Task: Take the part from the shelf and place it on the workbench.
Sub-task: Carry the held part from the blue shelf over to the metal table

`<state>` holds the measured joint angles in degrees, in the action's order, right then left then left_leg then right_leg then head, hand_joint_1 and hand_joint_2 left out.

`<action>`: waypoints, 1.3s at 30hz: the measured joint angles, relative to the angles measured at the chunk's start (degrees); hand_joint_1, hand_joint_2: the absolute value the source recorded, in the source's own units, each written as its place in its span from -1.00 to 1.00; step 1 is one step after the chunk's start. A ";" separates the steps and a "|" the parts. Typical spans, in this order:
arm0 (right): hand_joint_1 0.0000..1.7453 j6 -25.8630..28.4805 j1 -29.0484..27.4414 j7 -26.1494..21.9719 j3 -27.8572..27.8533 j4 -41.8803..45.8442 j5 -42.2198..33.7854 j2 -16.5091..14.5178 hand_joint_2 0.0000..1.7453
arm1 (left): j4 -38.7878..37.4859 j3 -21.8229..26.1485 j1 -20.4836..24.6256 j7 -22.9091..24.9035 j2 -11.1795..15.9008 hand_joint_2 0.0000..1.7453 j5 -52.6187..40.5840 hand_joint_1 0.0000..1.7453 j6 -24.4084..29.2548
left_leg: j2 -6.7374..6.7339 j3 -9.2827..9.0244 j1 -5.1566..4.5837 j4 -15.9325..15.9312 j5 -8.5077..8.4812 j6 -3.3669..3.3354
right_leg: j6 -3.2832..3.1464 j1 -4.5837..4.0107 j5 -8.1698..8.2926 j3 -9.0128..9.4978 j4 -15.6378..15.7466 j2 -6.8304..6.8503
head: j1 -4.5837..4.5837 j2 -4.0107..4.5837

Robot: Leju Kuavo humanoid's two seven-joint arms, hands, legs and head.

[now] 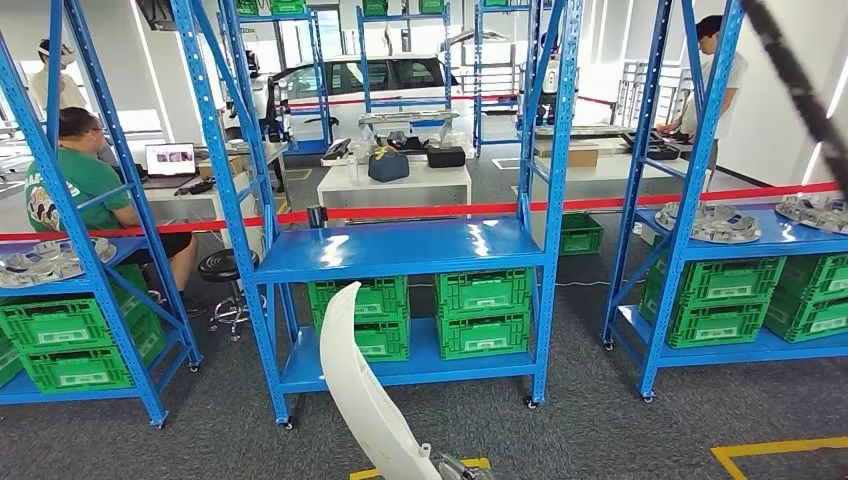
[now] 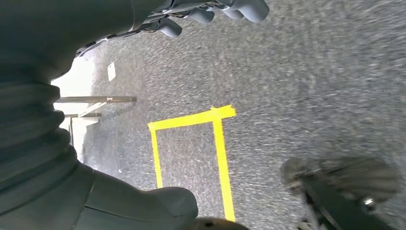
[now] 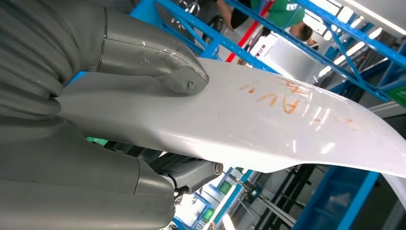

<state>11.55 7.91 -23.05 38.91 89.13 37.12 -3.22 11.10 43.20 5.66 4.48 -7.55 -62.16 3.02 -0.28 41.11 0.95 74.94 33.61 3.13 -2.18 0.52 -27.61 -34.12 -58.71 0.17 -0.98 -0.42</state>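
The part (image 1: 358,392) is a long curved white panel that rises from the bottom middle of the head view, in front of the blue shelf (image 1: 400,248). My right hand (image 3: 143,67) grips this white part (image 3: 268,120), thumb pressed on its glossy face, which bears orange writing, and the other fingers underneath. A bit of that hand (image 1: 455,468) shows at the part's lower end. My left hand (image 2: 206,12) hangs over grey carpet with its fingers curled and nothing in it.
Blue racks stand left (image 1: 80,270) and right (image 1: 730,240), holding grey metal parts (image 1: 715,222) and green crates (image 1: 480,310). A red tape barrier (image 1: 420,211) runs behind. A seated person (image 1: 85,185) and a standing person (image 1: 715,80) work beyond. Yellow floor tape (image 2: 218,143) marks the carpet.
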 joint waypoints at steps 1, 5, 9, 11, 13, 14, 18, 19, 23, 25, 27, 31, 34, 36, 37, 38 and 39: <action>1.00 -0.05 0.00 0.14 0.00 0.00 0.01 -0.01 1.00 | 0.00 0.09 -0.02 -0.29 0.01 1.00 0.28 -1.00 0.01 | 0.00 -1.39 -0.04 -0.35 -1.58 -0.20 | 0.05 -0.09 0.55 -0.81 -0.06 0.13 | -0.02 0.01; 1.00 -0.56 0.07 0.31 0.00 0.05 0.28 -0.21 1.00 | 0.09 0.45 0.34 -1.04 0.04 1.00 0.74 -1.00 0.49 | -2.74 -12.72 -1.02 -14.90 -2.67 -1.64 | 0.74 -0.39 2.27 -2.45 -0.30 1.42 | -0.06 0.01; 1.00 -0.98 0.17 0.48 0.10 0.07 0.74 -0.34 1.00 | 0.10 0.46 0.38 -0.95 0.02 1.00 0.53 -1.00 0.87 | -1.78 -13.84 -1.28 -18.77 -2.32 -3.19 | 2.20 -0.17 2.60 -2.56 -0.65 2.74 | -0.07 0.01; 1.00 -0.97 0.16 0.64 0.13 0.07 0.78 -0.34 1.00 | 0.08 0.49 0.11 -0.88 0.04 1.00 0.37 -1.00 0.85 | -0.94 -13.25 -1.04 -18.85 -3.33 -3.95 | 2.81 -0.04 -0.54 -4.20 -4.74 1.39 | -0.05 0.01; 1.00 -0.97 0.09 0.83 0.13 0.05 0.78 -0.26 1.00 | 0.08 0.51 -0.01 -0.74 0.09 1.00 0.15 -1.00 0.70 | 0.06 -12.09 -1.12 -18.44 -4.03 -4.27 | 3.11 -0.03 -4.91 -7.10 -12.35 0.30 | -0.03 0.01; 1.00 -0.99 0.07 0.92 0.13 0.05 0.78 -0.22 1.00 | 0.07 0.52 -0.08 -0.63 0.08 1.00 0.03 -1.00 0.62 | 0.64 -11.46 -1.14 -18.11 -4.27 -4.25 | 3.16 -0.04 -6.02 -8.00 -15.16 0.17 | -0.03 0.01; 1.00 -1.04 0.16 0.94 0.14 0.05 0.79 -0.19 1.00 | 0.04 0.56 -0.40 -0.37 0.02 1.00 -0.27 -1.00 0.52 | 2.98 -9.66 -1.09 -16.51 -4.58 -3.91 | 2.64 0.01 -2.63 -2.18 -7.37 -1.25 | -0.03 0.01; 1.00 -1.07 0.19 0.91 0.15 0.05 0.81 -0.19 1.00 | 0.05 0.57 -0.38 -0.37 0.00 1.00 -0.28 -1.00 0.52 | 3.56 -9.31 -1.11 -16.14 -4.61 -3.70 | 2.39 -0.03 -1.80 -0.30 -4.00 -2.03 | -0.02 0.01; 1.00 -1.27 0.34 0.85 0.30 0.07 0.87 -0.22 1.00 | 0.07 0.67 -0.50 -0.44 0.04 1.00 -0.18 -1.00 0.54 | 5.08 -8.25 -0.99 -16.15 -5.17 -2.29 | 1.26 -0.22 -1.10 0.92 -0.88 -1.86 | 0.04 0.01; 1.00 -1.43 0.52 0.84 0.50 0.07 0.89 -0.39 1.00 | 0.04 0.76 -0.61 -0.49 0.08 1.00 -0.07 -1.00 0.56 | 4.08 -7.39 -1.07 -14.90 -4.17 -1.61 | 0.49 0.06 -0.59 1.03 -0.19 -0.80 | -0.04 0.01; 1.00 -1.61 0.64 0.84 0.67 0.04 0.91 -0.52 1.00 | 0.02 0.83 -0.54 -0.54 0.07 1.00 0.06 -1.00 0.60 | 1.93 -5.00 -0.93 -9.48 -0.74 -0.96 | 0.03 0.22 -0.31 0.97 0.20 0.44 | -0.15 0.01; 1.00 -1.79 0.60 0.77 0.94 -0.28 0.93 -0.51 1.00 | 0.00 0.93 -0.72 -0.67 0.08 1.00 0.44 -1.00 0.75 | 0.51 -2.04 -0.21 -1.77 1.88 -0.02 | 0.03 0.26 -0.25 0.67 0.11 3.20 | -0.18 0.01; 1.00 -1.22 0.58 0.15 1.00 -0.69 1.04 -0.48 1.00 | 0.00 1.00 -0.82 -1.05 0.05 1.00 0.87 -1.00 1.00 | -2.33 -8.11 -0.06 -12.89 -3.15 0.01 | 0.62 0.25 -0.40 0.74 -0.24 5.11 | -0.18 0.01; 1.00 -0.69 0.57 -0.19 1.02 -0.94 1.11 -0.40 1.00 | -0.01 1.09 -0.79 -1.33 -0.04 1.00 1.19 -1.00 1.07 | -3.60 -9.87 -0.30 -16.77 -4.36 -0.59 | 1.41 0.06 -0.44 0.81 -0.39 6.05 | -0.16 0.01; 1.00 -0.56 0.56 -0.25 1.03 -1.05 1.12 -0.37 1.00 | -0.02 1.20 -0.86 -1.42 -0.08 1.00 1.32 -1.00 1.08 | -3.18 -9.58 -0.45 -16.76 -4.45 -1.01 | 1.78 0.00 -0.36 0.88 -0.31 6.50 | -0.15 0.01; 1.00 -0.52 0.57 -0.29 1.04 -1.15 1.13 -0.34 1.00 | -0.02 1.33 -0.95 -1.44 -0.08 1.00 1.43 -1.00 1.09 | -2.47 -9.38 -0.47 -16.84 -4.64 -1.47 | 2.17 0.02 -0.29 1.02 -0.16 7.00 | -0.12 0.01; 1.00 -0.50 0.62 -0.30 1.05 -1.21 1.13 -0.33 1.00 | -0.03 1.46 -1.06 -1.45 -0.12 1.00 1.51 -1.00 1.09 | -1.90 -9.34 -0.39 -16.99 -4.87 -1.89 | 2.56 0.14 -0.46 1.14 -0.23 6.83 | -0.11 0.01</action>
<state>11.05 8.53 -23.35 39.95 87.92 38.25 -3.55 11.07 44.66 4.61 3.03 -7.67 -60.65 4.11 -2.17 31.78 0.56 57.95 28.74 1.24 0.38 0.66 -28.07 -32.98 -58.94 7.00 -1.10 -0.42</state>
